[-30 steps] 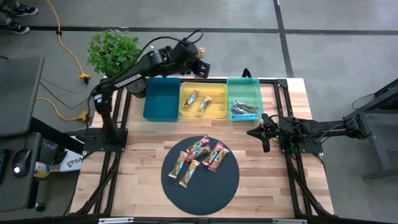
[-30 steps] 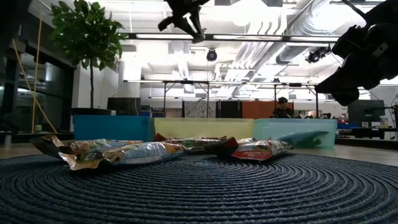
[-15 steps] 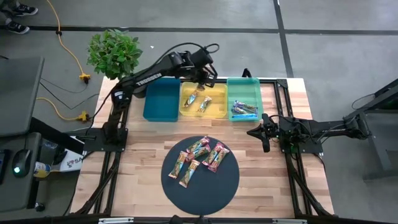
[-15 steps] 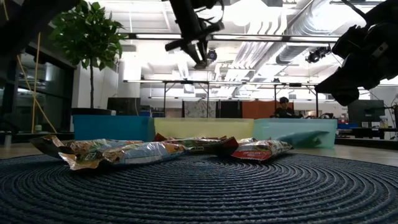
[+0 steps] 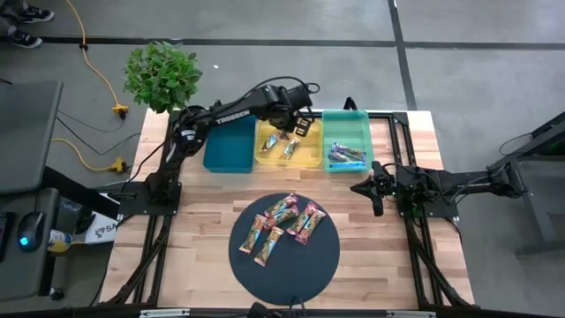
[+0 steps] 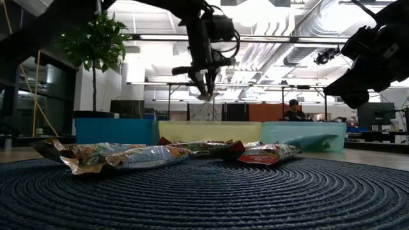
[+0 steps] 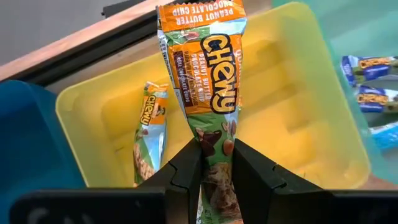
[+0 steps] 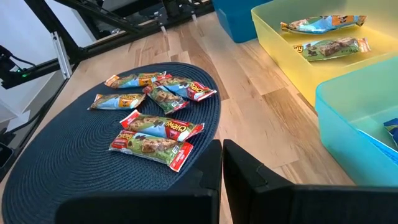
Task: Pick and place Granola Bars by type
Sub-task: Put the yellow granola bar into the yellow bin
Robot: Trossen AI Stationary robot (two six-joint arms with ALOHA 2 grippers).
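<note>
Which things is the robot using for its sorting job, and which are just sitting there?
For the job:
- left gripper, holding an orange granola bar
- yellow tray
- blue tray
- teal tray
- bars on the round mat

Just sitting there:
- potted plant
- right gripper, waiting, closed

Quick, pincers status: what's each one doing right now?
Left pincer: shut on an orange-green granola bar over the yellow tray.
Right pincer: shut, empty.
</note>
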